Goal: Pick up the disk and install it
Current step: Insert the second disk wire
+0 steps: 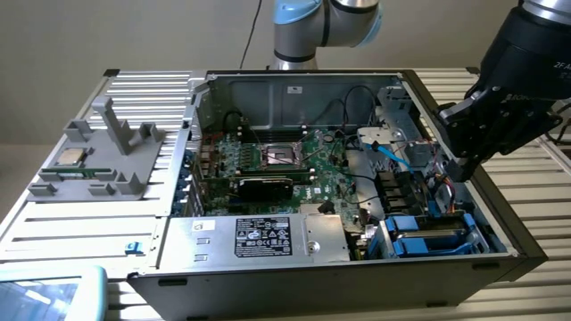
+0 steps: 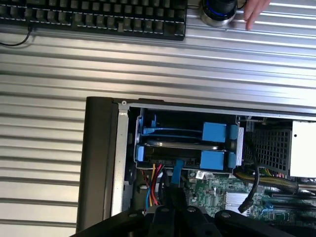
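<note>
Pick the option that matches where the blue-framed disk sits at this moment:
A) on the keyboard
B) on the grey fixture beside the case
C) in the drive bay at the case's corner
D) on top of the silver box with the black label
C: the disk in its blue carrier sits inside the drive bay at the corner of the computer case, with the gripper hanging above the case nearby.

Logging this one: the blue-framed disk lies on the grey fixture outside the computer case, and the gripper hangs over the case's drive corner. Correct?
Not quite. The disk sits in the drive bay inside the computer case, not on the grey fixture, as the exterior view shows. The gripper does hang over that corner.
</note>
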Tool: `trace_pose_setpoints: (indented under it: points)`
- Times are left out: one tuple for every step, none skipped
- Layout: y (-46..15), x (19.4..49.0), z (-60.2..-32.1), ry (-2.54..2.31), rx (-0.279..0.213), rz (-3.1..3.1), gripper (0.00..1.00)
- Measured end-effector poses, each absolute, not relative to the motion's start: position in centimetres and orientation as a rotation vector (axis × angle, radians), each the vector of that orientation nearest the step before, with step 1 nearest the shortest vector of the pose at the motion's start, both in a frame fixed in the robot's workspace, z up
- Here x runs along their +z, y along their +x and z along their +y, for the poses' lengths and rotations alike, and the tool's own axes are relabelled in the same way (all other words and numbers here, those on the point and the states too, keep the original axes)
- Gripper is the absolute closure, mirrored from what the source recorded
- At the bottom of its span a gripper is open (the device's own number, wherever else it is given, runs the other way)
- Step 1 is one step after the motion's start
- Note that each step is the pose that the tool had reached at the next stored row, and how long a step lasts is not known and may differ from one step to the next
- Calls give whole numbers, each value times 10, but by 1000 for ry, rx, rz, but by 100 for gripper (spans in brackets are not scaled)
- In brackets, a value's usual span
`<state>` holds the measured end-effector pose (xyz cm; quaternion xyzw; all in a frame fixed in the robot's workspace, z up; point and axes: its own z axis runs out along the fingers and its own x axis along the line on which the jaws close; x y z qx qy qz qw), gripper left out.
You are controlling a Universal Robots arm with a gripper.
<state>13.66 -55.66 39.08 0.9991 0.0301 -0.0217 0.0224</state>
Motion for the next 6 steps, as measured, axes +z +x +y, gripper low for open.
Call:
trace_pose_setpoints:
  points:
    - [137,391,-557,3095,-67,93,89]
    - [137,391,-557,3095,-67,94,89]
    - [137,391,-557,3095,-67,94,89]
    - [137,391,-557,3095,-67,94,89]
    - [137,391,-557,3095,-67,94,89]
    - [137,391,-557,3095,-67,94,89]
